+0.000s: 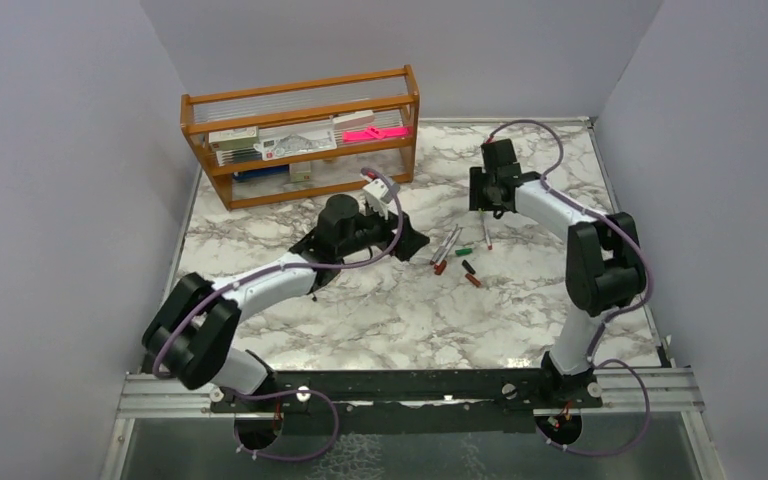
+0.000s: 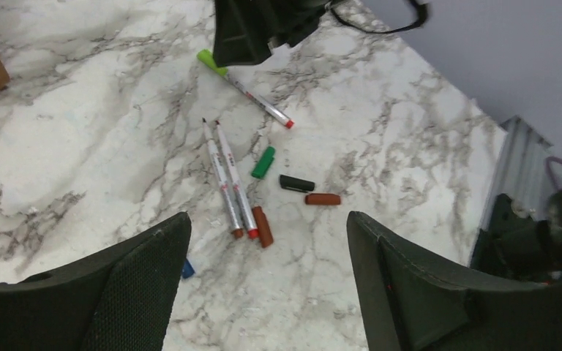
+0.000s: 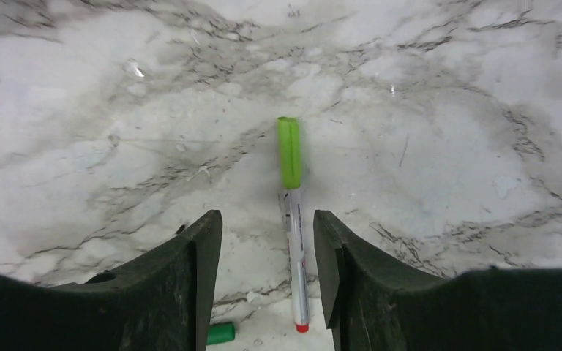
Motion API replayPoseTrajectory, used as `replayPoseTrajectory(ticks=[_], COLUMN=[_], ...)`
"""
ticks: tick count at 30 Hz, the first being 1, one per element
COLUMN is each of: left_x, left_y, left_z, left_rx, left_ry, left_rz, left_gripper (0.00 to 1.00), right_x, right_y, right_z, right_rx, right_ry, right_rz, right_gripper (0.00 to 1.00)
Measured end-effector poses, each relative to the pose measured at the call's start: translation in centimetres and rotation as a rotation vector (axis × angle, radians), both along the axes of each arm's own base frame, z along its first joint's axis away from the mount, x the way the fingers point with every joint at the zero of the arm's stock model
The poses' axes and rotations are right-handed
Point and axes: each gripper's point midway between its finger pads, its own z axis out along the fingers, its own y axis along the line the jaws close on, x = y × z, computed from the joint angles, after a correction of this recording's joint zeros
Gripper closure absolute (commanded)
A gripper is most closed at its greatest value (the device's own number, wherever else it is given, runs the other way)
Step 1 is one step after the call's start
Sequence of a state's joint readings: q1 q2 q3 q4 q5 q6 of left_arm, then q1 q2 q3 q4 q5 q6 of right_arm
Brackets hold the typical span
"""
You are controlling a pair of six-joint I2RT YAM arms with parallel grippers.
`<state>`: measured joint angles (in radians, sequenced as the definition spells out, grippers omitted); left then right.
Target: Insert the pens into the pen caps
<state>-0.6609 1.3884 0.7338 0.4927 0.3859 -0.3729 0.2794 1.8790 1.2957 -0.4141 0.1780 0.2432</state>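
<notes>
Two white pens (image 2: pixel 229 183) lie side by side on the marble, coloured ends toward me, with a dark red cap (image 2: pixel 263 226) touching them. A green cap (image 2: pixel 263 162), a black cap (image 2: pixel 296 183) and a brown-red cap (image 2: pixel 323 199) lie to their right. A blue cap (image 2: pixel 187 269) peeks out from behind my left finger. My left gripper (image 2: pixel 267 248) is open and empty, above the table just short of the pens. A third pen (image 3: pixel 296 248) wears a lime-green cap (image 3: pixel 290 152). My right gripper (image 3: pixel 267 227) is open and hovers above this pen, apart from it.
A wooden rack (image 1: pixel 300 135) with boxes and a pink item stands at the back left. Grey walls close three sides. In the top view the pen cluster (image 1: pixel 447 245) lies between the left gripper (image 1: pixel 415 243) and the right gripper (image 1: pixel 487 207).
</notes>
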Motion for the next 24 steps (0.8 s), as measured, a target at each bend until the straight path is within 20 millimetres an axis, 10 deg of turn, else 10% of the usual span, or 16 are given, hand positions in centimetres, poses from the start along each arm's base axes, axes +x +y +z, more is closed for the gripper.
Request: replayPoseTrajectory(ticks=[3, 9, 17, 24], left_x=[1.5, 6.0, 7.6, 8.1], left_y=[-1.4, -7.2, -9.7, -7.7], left_z=[-1.6, -4.3, -8.0, -11.7], left_rx=[0.049, 0.223, 0.475, 0.634], left_ry=[0.015, 0.011, 0.037, 0.097], left_rz=[0.02, 0.008, 0.081, 0.161], left_gripper=[0.46, 0.38, 0.35, 0.35], right_x=[-0.1, -1.1, -3.2, -3.4], right_y=[0.1, -1.9, -4.7, -4.5], right_z=[3.8, 10.0, 10.8, 11.0], right_rx=[0.047, 0.18, 0.227, 0.251], right_ry=[-0.1, -0.272, -0.317, -0.325], right_rz=[-0.024, -0.094, -0.154, -0.139], right_gripper=[0.51, 0.45, 0.42, 0.46])
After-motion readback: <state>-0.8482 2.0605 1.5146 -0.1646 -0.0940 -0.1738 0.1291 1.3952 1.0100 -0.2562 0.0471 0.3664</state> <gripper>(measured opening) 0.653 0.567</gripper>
